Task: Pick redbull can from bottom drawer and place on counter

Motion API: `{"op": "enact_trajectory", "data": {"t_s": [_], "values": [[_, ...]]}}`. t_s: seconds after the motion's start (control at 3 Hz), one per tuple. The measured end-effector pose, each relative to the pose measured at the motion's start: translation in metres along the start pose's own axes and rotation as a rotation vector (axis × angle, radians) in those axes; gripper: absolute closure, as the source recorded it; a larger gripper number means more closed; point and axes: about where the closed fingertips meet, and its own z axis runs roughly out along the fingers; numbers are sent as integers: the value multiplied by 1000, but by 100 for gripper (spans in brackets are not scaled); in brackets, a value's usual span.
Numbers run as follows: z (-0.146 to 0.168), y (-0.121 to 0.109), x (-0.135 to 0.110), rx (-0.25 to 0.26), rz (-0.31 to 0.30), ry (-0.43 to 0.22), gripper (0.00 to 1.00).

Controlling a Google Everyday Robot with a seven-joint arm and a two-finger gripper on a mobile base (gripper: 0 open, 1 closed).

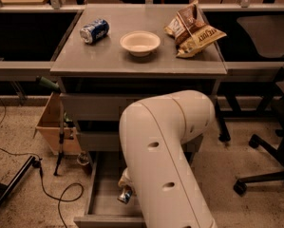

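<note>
One risk: my hand point(125, 178) was down in the drawer point(102, 196) by the can point(126, 194), its grip I couldn't tell, so lifting could drop it.

No text legible with certainty. Snack bag point(194, 27) at the right rear of the counter point(108, 61): a band of dark capital letters across a yellow patch on the front, too blurred to spell out. Blue soda can point(94, 31) lying on its side at the counter's left rear: white marking on the label, not readable as a word. Redbull can point(125, 194) over the bottom drawer point(103, 194): lettering not discernible. Gripper point(125, 180) raised over the bottom drawer, lifting the redbull can, mostly hidden behind the white arm point(165, 165).
</note>
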Motion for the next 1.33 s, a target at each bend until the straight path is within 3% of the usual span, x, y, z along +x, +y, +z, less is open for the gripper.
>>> {"op": "enact_trajectory", "data": {"t_s": [0.33,0.67,1.0,1.33], "values": [[-73,-28,16,103,14,9,100],[-146,-28,21,170,-15,4,100],[-237,-21,36,229,-131,-14,100],[-334,0,53,232,-200,-74,100]]}}
